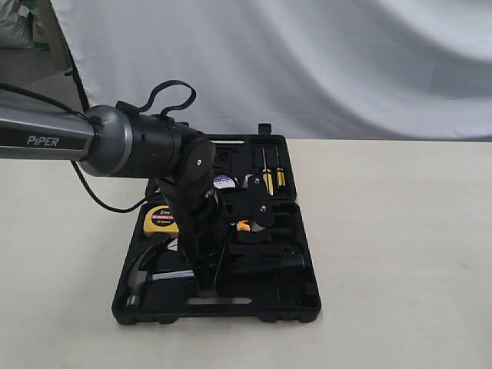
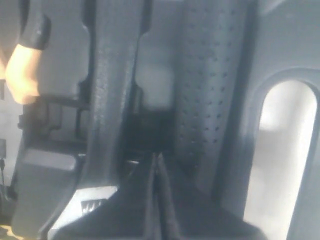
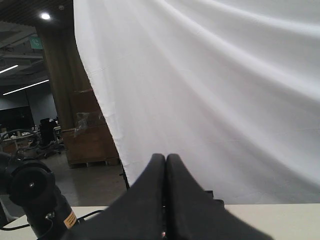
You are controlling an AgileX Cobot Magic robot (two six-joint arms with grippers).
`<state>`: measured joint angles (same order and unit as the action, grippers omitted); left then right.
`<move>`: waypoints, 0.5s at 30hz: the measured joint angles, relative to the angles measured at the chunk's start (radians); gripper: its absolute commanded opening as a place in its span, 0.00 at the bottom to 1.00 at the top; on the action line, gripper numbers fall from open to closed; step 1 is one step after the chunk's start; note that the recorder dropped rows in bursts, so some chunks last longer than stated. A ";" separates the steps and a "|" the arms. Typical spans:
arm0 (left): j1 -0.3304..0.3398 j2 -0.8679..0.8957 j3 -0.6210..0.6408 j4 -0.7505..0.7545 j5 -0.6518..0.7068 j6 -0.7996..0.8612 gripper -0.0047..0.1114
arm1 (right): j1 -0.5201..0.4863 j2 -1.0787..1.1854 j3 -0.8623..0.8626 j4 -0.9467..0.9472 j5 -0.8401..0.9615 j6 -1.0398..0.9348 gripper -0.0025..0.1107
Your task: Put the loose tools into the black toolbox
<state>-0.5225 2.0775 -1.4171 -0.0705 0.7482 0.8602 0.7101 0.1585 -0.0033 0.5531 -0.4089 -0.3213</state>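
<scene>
white cloth [image 1: 323, 61] hung behind a pale worktop [image 1: 400, 246], and on the worktop the toolbox [image 1: 288, 296] lay open with both halves flat. the left arm [image 1: 131, 142] came in from the left and bent down over the near half, with the left pincer [image 1: 206, 286] pointing into the case close to the slot [image 1: 219, 300] in the front edge. in the left wrist view its fingers [image 2: 145, 200] were pressed together with no gap and nothing between them, aimed at moulded black recesses. whether the tips touched the plastic could not be told. the hammer [image 1: 142, 278] lay in the near half, its steel head at the left end and its black handle running right beneath the arm. the tape roll [image 1: 224, 182] sat in the far half, partly hidden by the arm. just left of the arm a yellow tape measure [image 1: 160, 220] rested in the case, and two screwdrivers [image 1: 268, 181] with yellow grips stood side by side in the far half. a small orange grip [image 1: 242, 225] showed beside the arm near the hinge. the right pincer [image 3: 165, 160] appeared only in its own wrist view, closed tight and empty, facing the cloth above the worktop's edge.
</scene>
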 measured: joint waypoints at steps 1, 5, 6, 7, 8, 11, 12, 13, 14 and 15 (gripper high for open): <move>0.000 0.000 -0.002 0.000 0.003 0.003 0.05 | 0.000 0.000 0.000 0.000 0.000 0.000 0.03; 0.000 0.003 -0.004 0.000 0.016 0.010 0.05 | 0.000 0.000 0.000 0.000 0.000 0.000 0.03; 0.000 0.005 -0.004 0.000 0.016 0.010 0.05 | 0.000 0.000 0.000 0.000 0.000 0.000 0.03; 0.000 0.006 -0.004 0.000 0.018 0.010 0.05 | 0.000 0.000 0.000 0.000 0.000 0.000 0.03; 0.000 0.006 -0.004 -0.002 0.018 0.010 0.05 | 0.000 0.000 0.000 0.000 0.000 0.000 0.03; 0.000 0.016 -0.007 -0.002 0.021 0.010 0.05 | 0.000 0.000 0.000 0.000 0.000 0.000 0.03; 0.000 0.019 -0.010 -0.004 0.025 0.010 0.05 | 0.000 0.000 0.000 0.000 0.000 0.000 0.03; 0.000 0.026 -0.010 -0.006 0.025 0.010 0.05 | 0.000 0.000 0.000 0.000 0.000 0.000 0.03; 0.000 0.031 -0.012 -0.008 0.028 0.010 0.05 | 0.000 0.000 0.000 0.000 0.000 0.000 0.03; 0.000 0.035 -0.011 -0.008 0.030 0.010 0.05 | 0.000 0.000 0.000 0.000 0.000 0.000 0.03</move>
<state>-0.5225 2.1126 -1.4283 -0.0786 0.7779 0.8704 0.7101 0.1585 -0.0033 0.5531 -0.4089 -0.3213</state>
